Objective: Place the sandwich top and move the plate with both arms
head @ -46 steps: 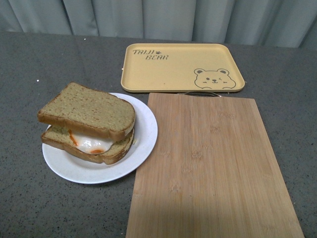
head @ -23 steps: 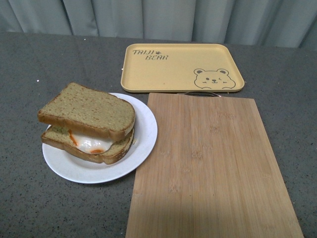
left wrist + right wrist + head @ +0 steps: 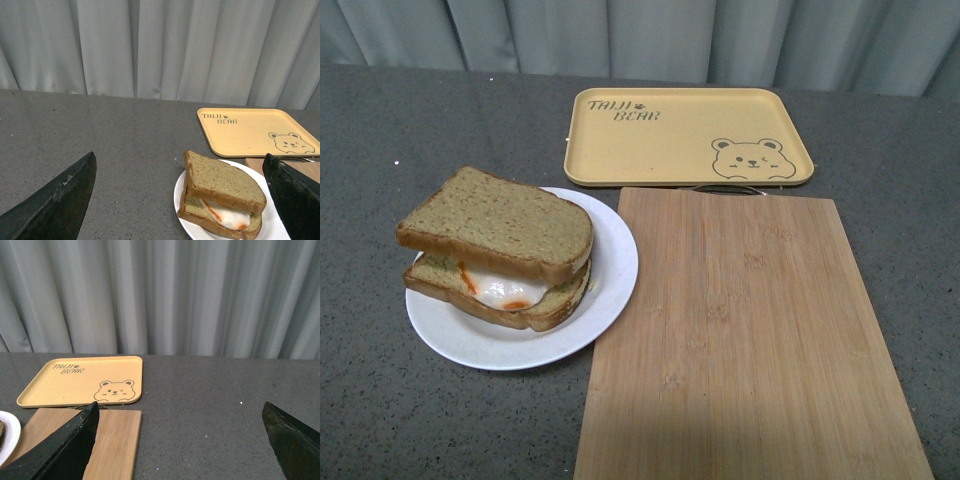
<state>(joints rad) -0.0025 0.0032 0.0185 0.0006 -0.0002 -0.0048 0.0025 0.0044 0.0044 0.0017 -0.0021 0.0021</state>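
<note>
**On the plate, topped and waiting for a two-sided lift**

Ahead of the left pincer [image 3: 179,156] and lower than it, inside the span of its two black fingers, sits the plate [image 3: 610,290] on the grey bench [image 3: 400,120]. The sandwich top [image 3: 495,222] already lies on the egg slice [image 3: 500,295], set slightly askew. That pincer is spread wide and holds nothing.

The right pincer [image 3: 180,405] is equally wide apart and empty. From it the plate is off to its left, only a sliver of white rim showing past one finger. The wooden board [image 3: 750,330] and the yellow bear tray [image 3: 685,135] lie in front of it. Neither arm shows in the front view, so both hang well apart from the plate.

By my judgement the placing step is done and the move is what remains. The plate looks stiff, smooth and likely slippery, and its load is soft bread stacked loose over a slick egg with sauce. Any tilt could slide the top slice off.

The broad rim is the place to grip, at two opposite points where it is bare. The board side and the near edge look clearest; on the far side from the board the bread reaches almost to the rim. The rim meets the board's edge, and I cannot tell whether it rests on it.
</note>
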